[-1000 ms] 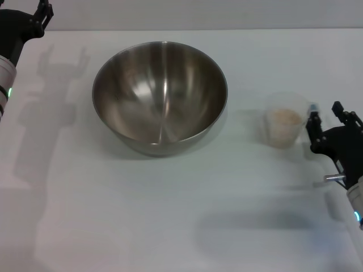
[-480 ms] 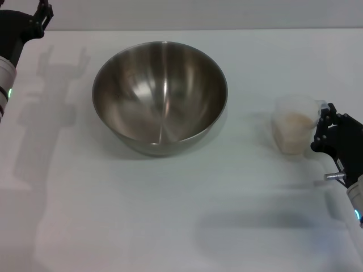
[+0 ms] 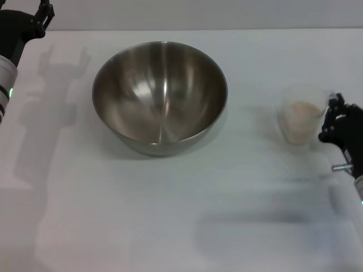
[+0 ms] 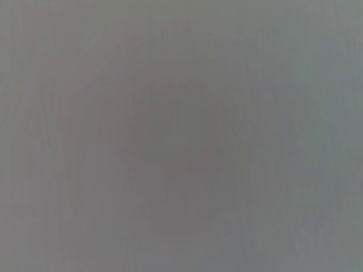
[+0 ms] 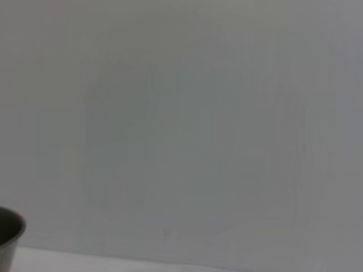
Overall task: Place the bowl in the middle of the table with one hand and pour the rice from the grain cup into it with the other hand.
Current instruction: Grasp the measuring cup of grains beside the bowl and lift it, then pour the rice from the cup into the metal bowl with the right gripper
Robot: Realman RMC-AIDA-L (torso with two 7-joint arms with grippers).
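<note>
The steel bowl (image 3: 160, 95) stands upright and empty on the white table (image 3: 170, 215), left of centre. The clear grain cup (image 3: 303, 116) with the rice (image 3: 301, 110) in it is at the right, well apart from the bowl. My right gripper (image 3: 332, 118) is shut on the cup's right side and holds it upright, slightly off the table. A bit of the bowl's rim shows in the right wrist view (image 5: 8, 229). My left gripper (image 3: 41, 14) is parked at the far left corner. The left wrist view shows only plain grey.
The bowl and the cup are the only things on the white tabletop. The table's far edge runs just behind the bowl. Arm shadows lie on the left and at the front right.
My right gripper closed on the grain cup, then raised it slightly and carried it a little to the right. The bowl and the left arm have not moved.
</note>
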